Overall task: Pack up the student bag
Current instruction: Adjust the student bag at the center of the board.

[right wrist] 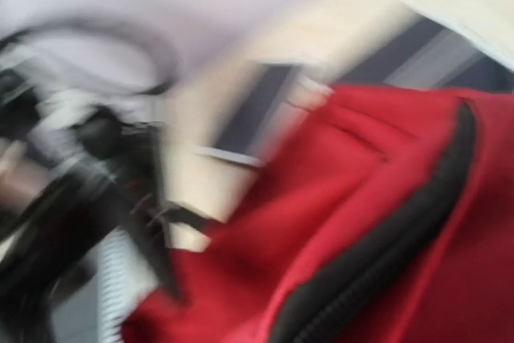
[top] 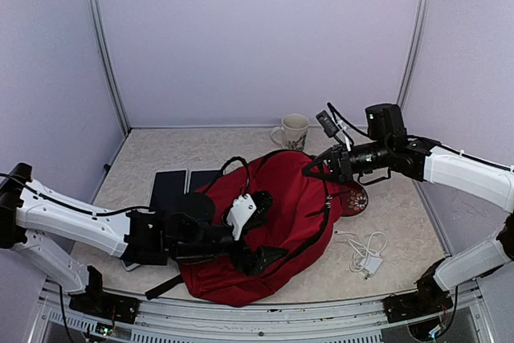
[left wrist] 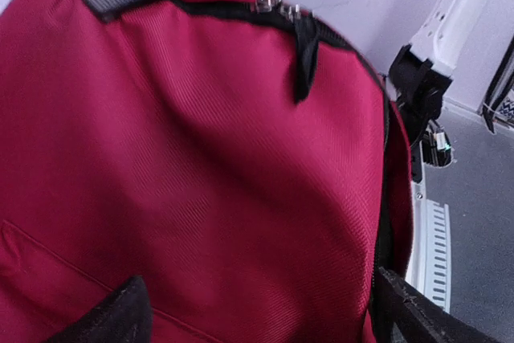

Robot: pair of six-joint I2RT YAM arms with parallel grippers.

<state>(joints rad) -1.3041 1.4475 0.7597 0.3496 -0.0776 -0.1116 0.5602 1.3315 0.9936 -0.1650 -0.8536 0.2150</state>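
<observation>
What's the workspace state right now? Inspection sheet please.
Surface: beige table, no spills seen.
Job's things: red bag lying mid-table; zip state unclear.
Clutter: mug behind the bag; dark flat pads to its left; round patterned item at its right edge.
Grippers: left gripper open, on the bag's near side; right gripper shut at the bag's far edge, cannot tell whether it holds anything.
Cables: white cord lying loose on the table right of the bag.
Surroundings: plain walls, metal posts; nothing else seen.
</observation>
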